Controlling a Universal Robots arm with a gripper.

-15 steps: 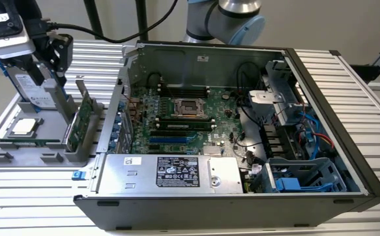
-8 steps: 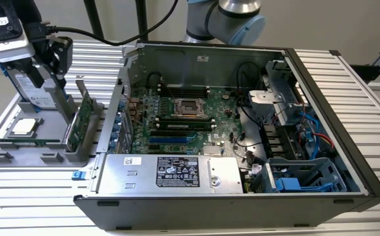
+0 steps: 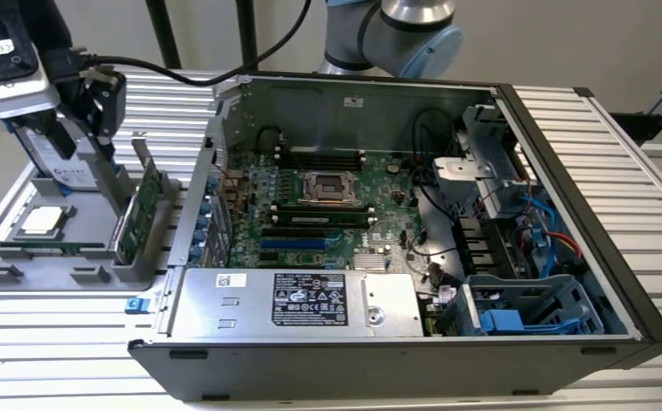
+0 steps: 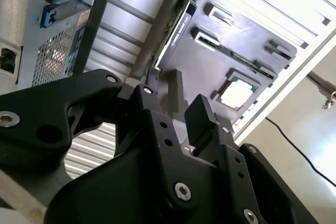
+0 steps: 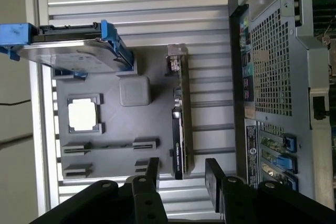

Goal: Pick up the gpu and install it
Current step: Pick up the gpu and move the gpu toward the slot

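Two open jaws — empty — gpu edge-on, in line with their gap

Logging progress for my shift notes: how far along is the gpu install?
Done: nothing visible yet. In hand: the open, empty gripper hangs near the gpu, which stands on edge in the grey holder tray. Left: gripping the card, lifting it and seating it in the computer case.

The silver ribbed aluminium bench carried two things directly: a flat grey plastic slotted holder tray toward the exterior view's left, and just beside it a black open-sided metal computer case lying on its side.
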